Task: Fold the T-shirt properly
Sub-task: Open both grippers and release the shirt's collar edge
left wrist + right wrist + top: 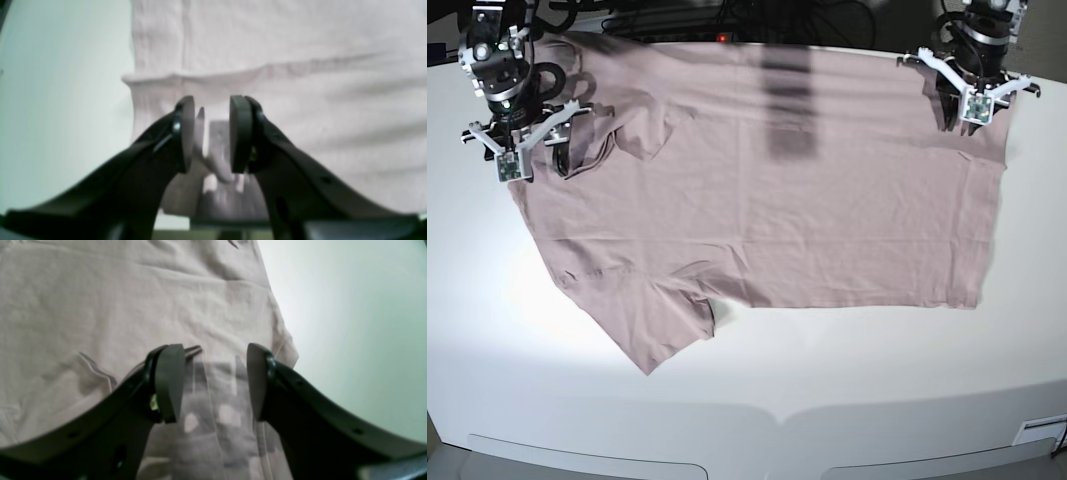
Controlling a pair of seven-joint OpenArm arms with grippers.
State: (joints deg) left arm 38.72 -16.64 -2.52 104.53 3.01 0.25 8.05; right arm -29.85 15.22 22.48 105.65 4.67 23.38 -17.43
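The pink-mauve T-shirt (777, 200) lies spread out flat on the white table (877, 380), with one short sleeve (662, 335) pointing toward the front. My left gripper (968, 97) hovers over its far right corner. In the left wrist view this gripper (212, 133) is open by a narrow gap, above the T-shirt (300, 100) near a hem edge, with only shadowed cloth visible between the pads. My right gripper (520, 140) is over the shirt's far left sleeve area. In the right wrist view it (216, 380) is open wide above the wrinkled T-shirt (100, 306), close to the cloth's edge.
Bare white table (66, 100) lies just beside the shirt's edge under the left gripper, and likewise (350, 323) under the right one. Dark cables and equipment (727, 15) line the table's back edge. The rounded front edge (777, 415) runs below the shirt.
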